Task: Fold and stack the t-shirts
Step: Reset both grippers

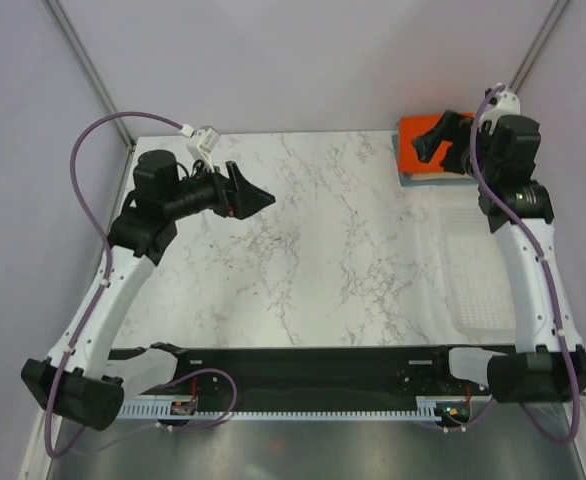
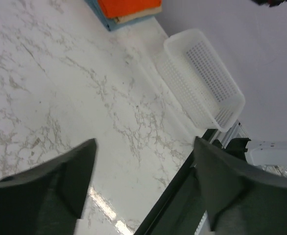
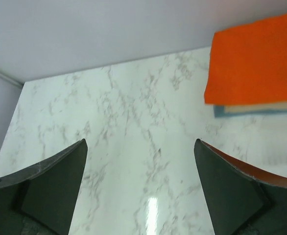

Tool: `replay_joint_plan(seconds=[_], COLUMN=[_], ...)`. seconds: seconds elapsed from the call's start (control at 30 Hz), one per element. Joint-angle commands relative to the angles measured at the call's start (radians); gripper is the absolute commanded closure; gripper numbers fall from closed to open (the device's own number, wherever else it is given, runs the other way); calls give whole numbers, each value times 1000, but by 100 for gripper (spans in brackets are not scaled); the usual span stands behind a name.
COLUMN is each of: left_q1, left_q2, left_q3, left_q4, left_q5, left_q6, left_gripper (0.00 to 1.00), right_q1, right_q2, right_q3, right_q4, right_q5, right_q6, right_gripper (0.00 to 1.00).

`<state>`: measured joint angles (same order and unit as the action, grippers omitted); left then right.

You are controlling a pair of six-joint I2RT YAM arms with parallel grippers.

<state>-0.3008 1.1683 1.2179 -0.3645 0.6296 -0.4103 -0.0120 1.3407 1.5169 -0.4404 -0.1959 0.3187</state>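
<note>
Three t-shirts (image 1: 420, 152) stacked, both claws moving
Left gripper (image 1: 253, 197) is hanging wide open, empty, stack lying far ahead to its right; right gripper (image 3: 141, 188) is gaping empty, orange t-shirt (image 3: 253, 58) topping tan t-shirt (image 3: 261, 106) and blue t-shirt (image 3: 221, 111) ahead-right. Judging work nearly done: any retreat should be rising straight, sparing the top fold; wall (image 1: 323, 60) crowding beyond, basket (image 2: 202, 78) flanking, table (image 1: 323, 250) opening leftward

My right arm (image 1: 503, 150) hid part of the bright orange cloth t-shirt (image 1: 407, 150); only thin edges showed of the tan-beige cloth t-shirt (image 3: 266, 106) and light blue cloth t-shirt (image 3: 220, 110) beneath.
</note>
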Motion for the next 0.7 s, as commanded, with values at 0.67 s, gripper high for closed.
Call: replay_joint_plan(seconds=[0.67], left_q1=[-4], left_q2=[-464], left_q3=[-294], left_q4=[16], left_q5=[8], left_q6=[-13], left_gripper=[2], right_q1=[-8], right_q2=[-617], right_q3=[-466], right_q4=[-265], right_q5=[-67], right_q6=[169], right_gripper=[2])
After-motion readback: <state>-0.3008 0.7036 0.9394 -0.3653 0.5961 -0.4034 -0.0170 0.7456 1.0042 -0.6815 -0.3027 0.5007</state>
